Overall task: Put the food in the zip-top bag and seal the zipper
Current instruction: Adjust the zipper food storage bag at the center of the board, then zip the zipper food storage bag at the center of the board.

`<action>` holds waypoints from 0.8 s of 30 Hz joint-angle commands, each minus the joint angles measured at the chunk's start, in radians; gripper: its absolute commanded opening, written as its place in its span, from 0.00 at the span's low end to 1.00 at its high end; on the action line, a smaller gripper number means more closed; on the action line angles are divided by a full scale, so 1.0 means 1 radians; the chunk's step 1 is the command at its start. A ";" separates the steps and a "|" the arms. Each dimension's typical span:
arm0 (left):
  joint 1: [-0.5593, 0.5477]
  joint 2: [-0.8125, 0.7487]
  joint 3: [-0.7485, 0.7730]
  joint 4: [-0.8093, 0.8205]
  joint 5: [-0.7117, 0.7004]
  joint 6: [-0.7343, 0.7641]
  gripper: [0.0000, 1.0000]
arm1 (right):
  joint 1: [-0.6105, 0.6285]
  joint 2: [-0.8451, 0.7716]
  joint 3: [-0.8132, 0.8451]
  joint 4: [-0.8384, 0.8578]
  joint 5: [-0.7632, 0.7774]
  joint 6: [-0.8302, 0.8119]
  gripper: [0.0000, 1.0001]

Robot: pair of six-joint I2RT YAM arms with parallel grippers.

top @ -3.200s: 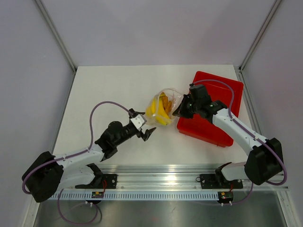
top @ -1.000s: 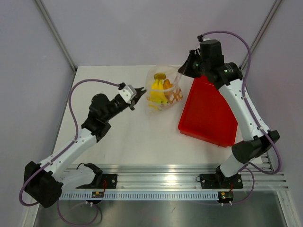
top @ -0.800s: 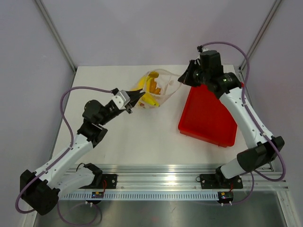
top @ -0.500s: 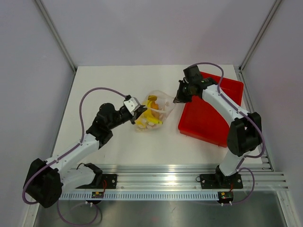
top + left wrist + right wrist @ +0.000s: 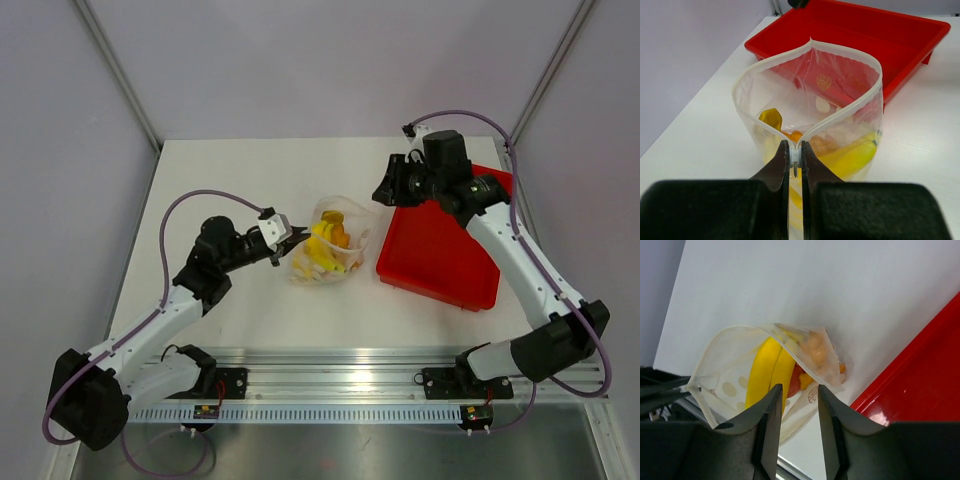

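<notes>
The zip-top bag (image 5: 335, 240) stands on the white table (image 5: 220, 180) at the centre of the overhead view. It is just left of the red tray (image 5: 440, 255); contact between bag and tray cannot be determined. The bag mouth faces upward and stands open in a wide loop. The zipper (image 5: 850, 51) is unsealed along its whole width.

The food is inside the bag:
- A yellow banana (image 5: 852, 156) lies at the lower right of the left wrist view.
- A yellow lump (image 5: 771, 119) rests against the bag's left wall.
- Orange knobbly pieces (image 5: 815, 351) sit beside the banana near the centre of the right wrist view.

The left gripper (image 5: 795, 154) is pressed together on one corner of the bag mouth, pinching the rim at the lower centre of its view. The right gripper (image 5: 388, 188) hangs above the tray's upper left corner, to the upper right of the bag. Its fingers (image 5: 771, 410) are spread, with nothing between them, clear of the bag.
</notes>
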 commanded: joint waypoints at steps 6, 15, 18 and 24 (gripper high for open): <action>0.060 0.005 0.056 -0.005 0.259 0.063 0.00 | 0.020 -0.184 -0.141 0.302 -0.327 -0.553 0.45; 0.155 0.164 0.280 -0.191 0.527 0.142 0.00 | 0.229 -0.137 -0.092 0.309 -0.316 -0.912 0.52; 0.165 0.177 0.292 -0.202 0.537 0.159 0.00 | 0.261 -0.085 -0.043 0.285 -0.337 -0.964 0.51; 0.190 0.178 0.292 -0.223 0.558 0.188 0.00 | 0.281 0.018 0.076 0.173 -0.406 -1.064 0.54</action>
